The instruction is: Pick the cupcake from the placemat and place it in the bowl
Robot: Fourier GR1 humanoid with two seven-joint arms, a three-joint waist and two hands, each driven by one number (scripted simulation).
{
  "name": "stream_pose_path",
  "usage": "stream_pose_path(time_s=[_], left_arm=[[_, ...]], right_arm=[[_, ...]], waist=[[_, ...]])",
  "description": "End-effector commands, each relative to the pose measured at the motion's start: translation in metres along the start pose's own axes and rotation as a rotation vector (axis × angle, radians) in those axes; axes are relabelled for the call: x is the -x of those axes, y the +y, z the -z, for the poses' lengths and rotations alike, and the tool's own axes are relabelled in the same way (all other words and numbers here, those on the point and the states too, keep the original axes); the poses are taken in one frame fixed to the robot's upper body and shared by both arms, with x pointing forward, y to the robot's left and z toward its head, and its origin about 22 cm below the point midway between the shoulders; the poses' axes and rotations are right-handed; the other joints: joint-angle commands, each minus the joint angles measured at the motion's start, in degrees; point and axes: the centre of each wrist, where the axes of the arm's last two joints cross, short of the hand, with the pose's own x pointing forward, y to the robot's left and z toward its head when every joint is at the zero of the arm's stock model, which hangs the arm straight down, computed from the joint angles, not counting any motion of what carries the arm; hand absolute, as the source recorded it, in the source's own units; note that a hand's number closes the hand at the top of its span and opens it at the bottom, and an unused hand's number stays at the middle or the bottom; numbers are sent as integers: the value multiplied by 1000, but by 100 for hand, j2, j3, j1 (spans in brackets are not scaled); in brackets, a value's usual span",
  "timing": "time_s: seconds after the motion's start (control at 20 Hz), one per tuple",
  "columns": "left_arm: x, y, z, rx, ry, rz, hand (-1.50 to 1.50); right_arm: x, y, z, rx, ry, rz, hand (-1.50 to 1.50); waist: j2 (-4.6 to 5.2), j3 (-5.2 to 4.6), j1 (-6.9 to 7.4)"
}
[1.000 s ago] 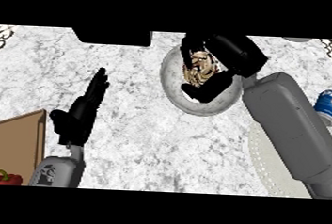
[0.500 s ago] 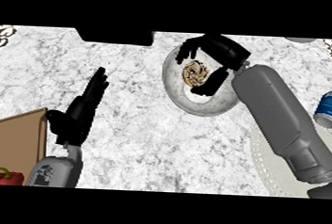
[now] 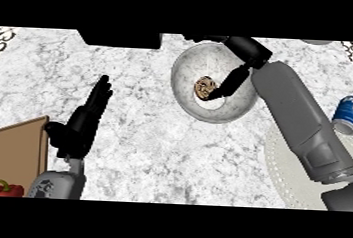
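bare counter (image 3: 156,155) mid, can (image 3: 351,114) right

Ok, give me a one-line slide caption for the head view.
Right hand open above the white bowl holding the cupcake; left hand rests open on the marble counter.

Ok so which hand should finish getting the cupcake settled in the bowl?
The right hand. It is already over the bowl, with a finger reaching down beside the cupcake that lies inside. The left hand rests open over bare counter, well away from the bowl.
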Motion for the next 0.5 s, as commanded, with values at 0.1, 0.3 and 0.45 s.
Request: stream_pose_path(time_s=[0.1,0.3,0.45], left_arm=[[-3,13,0,-9,3,2,0],[-2,-11,-3,0,-8,12,0],[-9,-15,3,13,9,-2,0]], right_arm=[[5,-29,-16,127,-42,157,-150],[-10,-60,-9,116,29,241,-150],[-11,-88,-30,128,30,291,-150]], waist=[[-22,-1,-48],[-14,-2,-18],[9,0,24]])
